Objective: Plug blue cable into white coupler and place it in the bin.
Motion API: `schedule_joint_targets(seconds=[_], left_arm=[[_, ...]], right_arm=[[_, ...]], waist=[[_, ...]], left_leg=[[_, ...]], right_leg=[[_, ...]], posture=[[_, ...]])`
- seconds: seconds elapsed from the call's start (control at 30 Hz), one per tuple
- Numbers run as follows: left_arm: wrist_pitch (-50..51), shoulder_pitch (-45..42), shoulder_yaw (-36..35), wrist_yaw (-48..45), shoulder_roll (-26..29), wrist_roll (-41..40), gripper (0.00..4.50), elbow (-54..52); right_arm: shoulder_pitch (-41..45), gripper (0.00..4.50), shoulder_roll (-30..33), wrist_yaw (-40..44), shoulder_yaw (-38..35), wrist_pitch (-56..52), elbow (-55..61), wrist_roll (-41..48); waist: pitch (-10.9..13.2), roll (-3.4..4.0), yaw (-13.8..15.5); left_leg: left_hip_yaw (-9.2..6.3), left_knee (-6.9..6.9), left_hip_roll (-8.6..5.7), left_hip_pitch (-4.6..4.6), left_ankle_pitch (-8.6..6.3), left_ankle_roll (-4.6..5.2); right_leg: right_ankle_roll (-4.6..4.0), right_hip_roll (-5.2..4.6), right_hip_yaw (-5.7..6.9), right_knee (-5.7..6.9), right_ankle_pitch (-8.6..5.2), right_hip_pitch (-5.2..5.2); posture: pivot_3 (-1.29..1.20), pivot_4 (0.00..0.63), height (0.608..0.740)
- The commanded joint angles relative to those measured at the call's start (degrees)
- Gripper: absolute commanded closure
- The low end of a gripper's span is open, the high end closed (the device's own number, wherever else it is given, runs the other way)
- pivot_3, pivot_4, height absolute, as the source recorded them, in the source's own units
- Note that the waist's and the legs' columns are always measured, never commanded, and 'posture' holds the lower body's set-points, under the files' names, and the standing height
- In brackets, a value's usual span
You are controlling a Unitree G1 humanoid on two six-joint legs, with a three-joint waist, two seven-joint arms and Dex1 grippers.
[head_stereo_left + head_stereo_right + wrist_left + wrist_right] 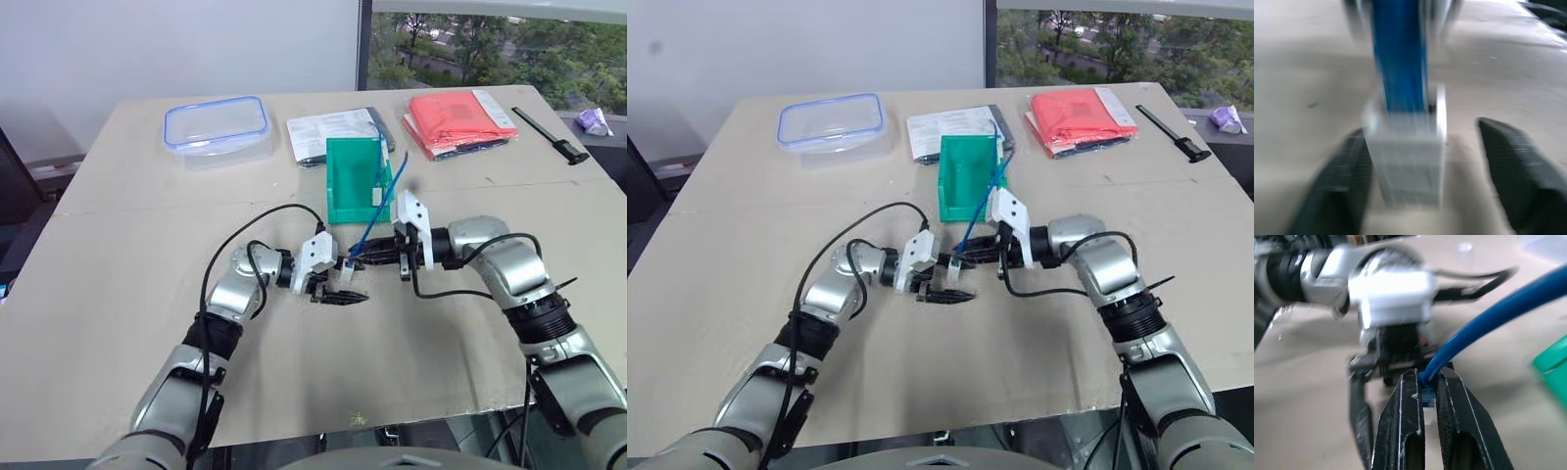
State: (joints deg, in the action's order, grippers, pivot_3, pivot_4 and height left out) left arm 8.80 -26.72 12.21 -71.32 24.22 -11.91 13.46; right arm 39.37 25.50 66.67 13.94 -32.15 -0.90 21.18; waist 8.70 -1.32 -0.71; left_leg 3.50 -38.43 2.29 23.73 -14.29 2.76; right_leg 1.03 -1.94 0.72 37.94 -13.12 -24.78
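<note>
The blue cable (380, 201) rises from between my two grippers and arcs back over the green bin (343, 186), which stands just behind them. Its low end sits in the small white coupler (1408, 161). The coupler stands between the spread fingers of my open left gripper (345, 281). One finger lies against the coupler's side and the other finger (1513, 166) stands well apart. My right gripper (1425, 387) is shut on the blue cable just above its plug, facing the left gripper from the other side.
A clear blue-rimmed container (217, 125) sits at the back left. Printed papers (328, 132) lie behind the bin and a red packet (458, 119) at the back right, with a black tool (551, 135) beyond it. The table's front edge (392, 416) runs close below the arms.
</note>
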Motion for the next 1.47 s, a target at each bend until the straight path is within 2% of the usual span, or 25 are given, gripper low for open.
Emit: schedule_joint_targets(seconds=[0.03,0.13,0.27,0.37,0.43,0.53,0.63,0.67,0.7,0.8,0.93,1.03,1.07,1.13,1.2,1.3,1.47], left_arm=[[12.05,1.43,-7.41,9.02,1.65,-5.88,0.05,-17.35],[22.21,2.15,-11.72,17.13,2.68,-8.57,0.05,-28.57],[37.14,-0.21,-16.34,30.11,0.95,-11.23,0.05,-37.78],[43.77,-0.69,-16.56,35.46,0.72,-11.75,0.05,-42.07],[46.93,-0.92,-16.85,39.08,0.0,-11.7,0.0,-43.66],[50.57,-1.46,-17.8,42.89,-1.77,-12.76,0.0,-45.08],[51.99,-1.33,-17.7,44.87,-1.92,-13.19,0.0,-46.11],[52.23,-1.07,-17.75,45.41,-1.82,-13.35,0.0,-46.54],[52.23,-0.53,-17.81,45.79,-1.7,-13.51,0.0,-47.14],[51.94,2.25,-18.15,46.89,-0.87,-13.49,0.0,-49.63],[47.86,8.87,-18.29,48.22,1.27,-11.07,0.0,-52.33],[43.51,16.5,-19.06,49.18,3.55,-8.2,0.0,-54.07],[41.49,20.17,-19.55,48.68,4.23,-7.52,0.0,-54.58],[37.65,26.48,-20.83,47.54,4.85,-7.15,0.0,-55.41],[35.41,30.03,-21.59,47.28,5.02,-6.91,0.0,-55.43],[31.77,35.03,-22.85,46.46,3.03,-8.22,0.0,-53.77],[26.75,40.36,-22.66,43.7,1.97,-9.25,0.0,-52.88]], right_arm=[[7.37,4.5,0.78,-3.07,-4.38,-6.78,0.08,2.44],[14.84,4.5,0.72,-3.86,-5.83,-8.88,-7.4,2.28],[27.69,4.5,-1.97,-7.71,-3.22,-4.12,-29.23,-5.45],[34.92,4.5,-5.02,-7.52,-2.52,2.41,-44.9,-9.42],[38.69,3.73,-6.98,-7.27,-2.41,5.22,-53.74,-11.6],[42.68,2.59,-9.2,-15.01,-3.9,12.3,-64.1,-15.04],[45.44,1.08,-9.68,-23.48,-7.37,17.42,-69.56,-15.88],[45.92,0.32,-9.51,-24.93,-8.0,18.48,-70.37,-16.28],[45.97,0.05,-9.07,-25.56,-8.22,19.42,-70.66,-16.91],[44.48,0.05,-7.15,-23.86,-8.87,20.4,-69.79,-17.78],[38.64,0.05,-3.51,-19.43,-11.07,20.54,-63.55,-16.24],[25.3,0.05,-0.54,-12.18,-13.7,19.3,-44.46,-10.87],[18.22,0.05,0.36,-10.42,-15.05,17.51,-34.74,-7.71],[4.25,0.05,1.44,-8.64,-17.89,15.18,-17.43,-1.86],[-5.3,0.05,2.07,-8.29,-19.97,13.97,-7.4,1.82],[-19.39,0.05,4.83,-6.06,-21.32,14.13,0.53,3.91],[-31.07,0.05,9.69,-2.85,-20.45,17.11,2.44,2.7]], waist=[[0.03,0.01,0.02],[0.11,0.06,-0.09],[0.1,0.06,-0.03],[0.11,0.05,-0.06],[0.11,0.06,-0.1],[0.12,0.06,-0.07],[0.15,0.06,-0.02],[0.15,0.06,-0.02],[0.15,0.06,-0.09],[0.15,0.06,-0.15],[0.14,0.06,-0.12],[0.14,0.05,-0.02],[0.13,0.05,0.05],[0.12,0.08,0.27],[0.18,0.17,0.42],[0.18,0.28,0.4],[0.19,0.27,0.2]], left_leg=[[-0.01,0.01,0.0,0.0,0.0,0.0],[-0.04,0.01,0.0,0.0,0.0,0.0],[-0.06,0.02,-0.04,-0.06,0.0,0.0],[-0.03,0.03,-0.06,-0.02,0.01,-0.01],[0.0,0.06,-0.07,-0.01,0.01,-0.01],[0.0,0.12,-0.07,0.03,0.01,-0.05],[-0.02,0.18,-0.07,0.07,0.16,-0.31],[-0.03,0.19,-0.07,0.08,0.16,-0.33],[-0.03,0.2,-0.08,0.08,0.16,-0.33],[0.0,0.19,-0.08,0.05,0.16,-0.34],[-0.01,0.22,-0.08,0.01,0.16,-0.34],[-0.05,0.25,-0.07,0.03,0.15,-0.32],[-0.05,0.28,-0.07,0.04,0.1,-0.25],[-0.06,0.38,-0.08,0.05,0.08,-0.23],[-0.1,0.45,-0.08,0.07,0.04,-0.17],[-0.09,0.42,-0.1,-0.01,-0.01,-0.08],[0.03,0.09,-0.09,-0.28,0.0,-0.06]], right_leg=[[0.0,0.0,0.0,-0.02,0.0,0.0],[0.0,-0.04,-0.03,0.0,0.0,0.0],[0.0,-0.01,-0.02,0.0,0.0,0.06],[0.0,0.0,-0.03,-0.04,0.0,0.04],[0.0,-0.02,-0.08,-0.05,0.0,0.03],[0.0,-0.07,-0.12,-0.11,0.0,0.01],[0.0,-0.15,-0.11,-0.14,0.0,-0.01],[0.0,-0.18,-0.1,-0.15,0.0,-0.01],[0.0,-0.21,-0.1,-0.15,0.0,-0.01],[-0.01,-0.37,-0.13,-0.14,0.01,0.0],[-0.02,-0.48,-0.12,-0.12,0.01,0.0],[-0.02,-0.52,-0.07,-0.2,0.01,0.01],[-0.02,-0.55,-0.07,-0.22,0.01,0.01],[0.0,-0.62,-0.04,-0.26,0.0,0.0],[0.01,-0.64,0.01,-0.31,0.0,0.0],[-0.01,-0.67,0.0,-0.23,0.0,0.0],[-0.26,-0.67,-0.07,-0.26,-0.14,0.36]], posture=[[0.0,0.15,0.736],[0.0,0.15,0.736],[0.0,0.15,0.736],[0.0,0.15,0.736],[0.0,0.15,0.736],[0.0,0.15,0.736],[0.0,0.15,0.736],[0.0,0.15,0.736],[0.0,0.15,0.736],[0.0,0.15,0.736],[0.0,0.15,0.736],[0.0,0.15,0.736],[0.0,0.15,0.736],[0.0,0.15,0.736],[0.0,0.15,0.736],[0.0,0.15,0.736],[0.0,0.15,0.736]])
